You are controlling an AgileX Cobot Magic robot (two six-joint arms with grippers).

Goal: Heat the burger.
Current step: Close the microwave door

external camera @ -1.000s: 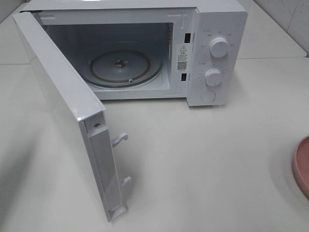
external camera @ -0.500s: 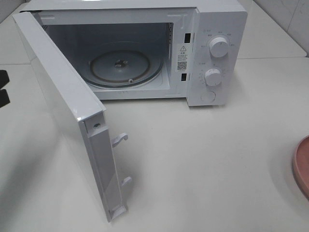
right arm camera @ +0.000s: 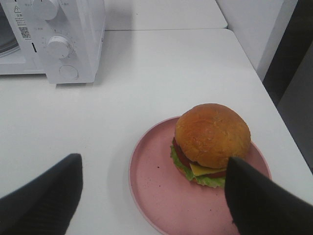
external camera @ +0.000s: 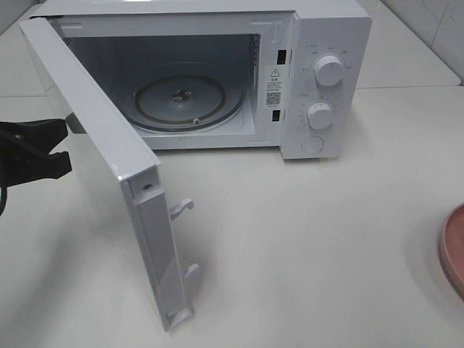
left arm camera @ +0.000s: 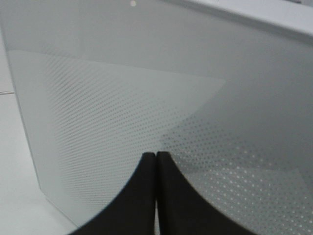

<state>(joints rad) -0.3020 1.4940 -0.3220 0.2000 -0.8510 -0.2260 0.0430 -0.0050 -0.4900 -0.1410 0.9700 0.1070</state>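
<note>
The burger (right arm camera: 212, 142) is looking pretty legit: glossy golden-brown bun, lettuce, a yellow cheese corner and tomato peeking out. It's sitting on a pink plate (right arm camera: 161, 196) on the white table (right arm camera: 161, 68), off to the right of the microwave (external camera: 319, 72). The right gripper (right arm camera: 154, 196) is hovering over the plate with jaws spread wide, burger near one fingertip, not touching. The left gripper (left arm camera: 155, 161) is pinched together, empty, right by the open door (external camera: 94, 167).
</note>
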